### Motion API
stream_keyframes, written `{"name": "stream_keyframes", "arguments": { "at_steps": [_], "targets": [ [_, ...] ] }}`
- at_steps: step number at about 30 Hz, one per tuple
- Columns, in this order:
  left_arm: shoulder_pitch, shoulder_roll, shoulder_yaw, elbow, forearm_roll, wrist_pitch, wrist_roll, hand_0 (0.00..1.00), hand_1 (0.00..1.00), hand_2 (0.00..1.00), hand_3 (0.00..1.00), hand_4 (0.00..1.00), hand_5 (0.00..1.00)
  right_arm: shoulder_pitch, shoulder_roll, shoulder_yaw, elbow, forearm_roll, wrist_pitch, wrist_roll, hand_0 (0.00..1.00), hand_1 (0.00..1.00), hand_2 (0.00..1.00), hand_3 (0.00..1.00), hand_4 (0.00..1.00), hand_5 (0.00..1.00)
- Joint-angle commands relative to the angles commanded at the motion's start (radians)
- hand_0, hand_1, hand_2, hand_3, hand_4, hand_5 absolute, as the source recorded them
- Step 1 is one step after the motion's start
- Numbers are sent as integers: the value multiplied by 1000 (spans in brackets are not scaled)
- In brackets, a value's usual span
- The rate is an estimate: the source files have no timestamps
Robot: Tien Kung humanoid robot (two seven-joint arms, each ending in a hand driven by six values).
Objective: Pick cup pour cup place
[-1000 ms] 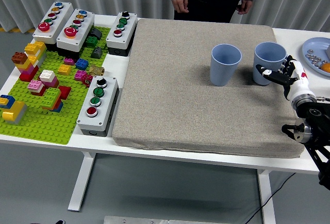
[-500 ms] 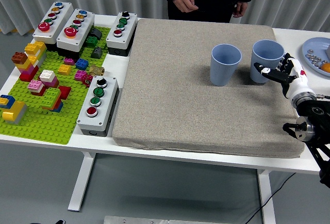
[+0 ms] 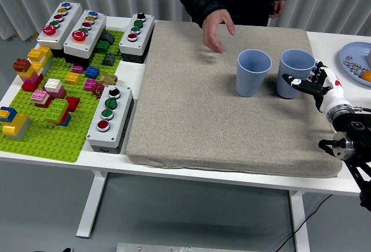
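Right hand (image 3: pixel 310 83): came in from the right edge over the grey mat, black fingers (image 3: pixel 291 79) curled against the near right side of the right cup; the grip looked open, though the far fingers were hidden behind the cup.
Lego baseplate (image 3: pixel 46 130): green, at the left end of the desk, with coloured bricks stacked and scattered on it.
Button boxes (image 3: pixel 84 32): two lay side by side at the far left corner, one stood at the mat's far left corner, and one more (image 3: pixel 110 117) lay against the mat's left edge nearer the front.
Desk (image 3: pixel 145 170): white, carrying everything; its near edge showed below the mat.
Mat (image 3: pixel 191 107): grey cloth pad covering the middle of the desk.
Person's hand (image 3: pixel 217 27): reached down from the far side, fingers spread and loose, hovering above the mat left of the cups, holding nothing.
Left cup (image 3: pixel 253 72): light blue, upright on the mat, just beside the right cup but apart from it.
Right cup (image 3: pixel 294 71): light blue, upright on the mat, its side partly hidden by the robot's fingers.
Plate (image 3: pixel 351 52): blue, at the far right edge of the desk, holding small grey bits and something orange.
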Motion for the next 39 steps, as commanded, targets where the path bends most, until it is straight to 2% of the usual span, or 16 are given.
{"name": "stream_keyframes", "arguments": {
  "at_steps": [39],
  "targets": [
    [-2,1,2,0,2,-2,0,783,786,851,730,510,986,-32,-22,8,62,-46,7,-37,942,875,948,920,862,238]
  ]
}}
